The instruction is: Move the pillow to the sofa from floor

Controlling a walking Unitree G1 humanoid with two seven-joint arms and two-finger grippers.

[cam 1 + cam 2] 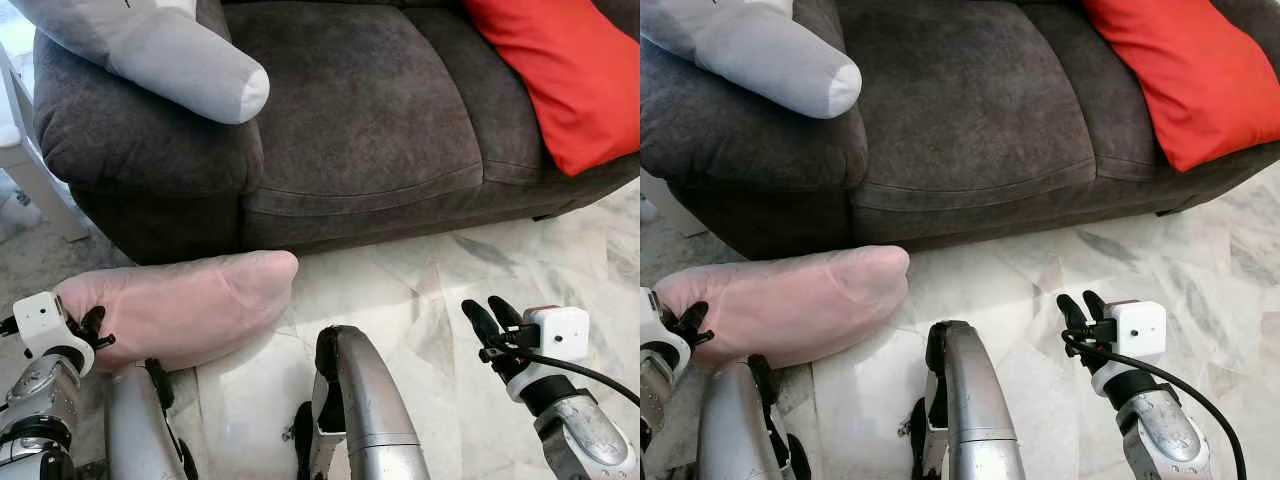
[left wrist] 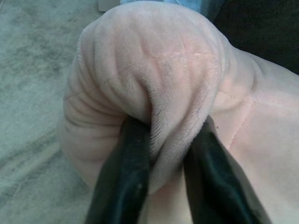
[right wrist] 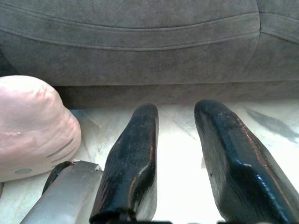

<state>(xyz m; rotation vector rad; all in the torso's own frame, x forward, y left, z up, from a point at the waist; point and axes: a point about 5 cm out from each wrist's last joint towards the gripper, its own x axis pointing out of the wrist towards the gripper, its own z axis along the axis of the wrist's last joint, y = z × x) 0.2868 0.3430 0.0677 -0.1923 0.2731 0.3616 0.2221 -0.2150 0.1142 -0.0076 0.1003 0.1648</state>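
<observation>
One pink pillow down at eight o'clock on the floor, one red cushion up at one o'clock, one grey plush at eleven, one dark sofa, two grippers: left gripper, right gripper.

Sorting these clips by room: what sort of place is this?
Most likely a home living room: a dark grey sofa with a red cushion, a marble-look tiled floor, and a pink pillow lying on it.

Red cushion and grey plush, cut off by frame edge.
</observation>
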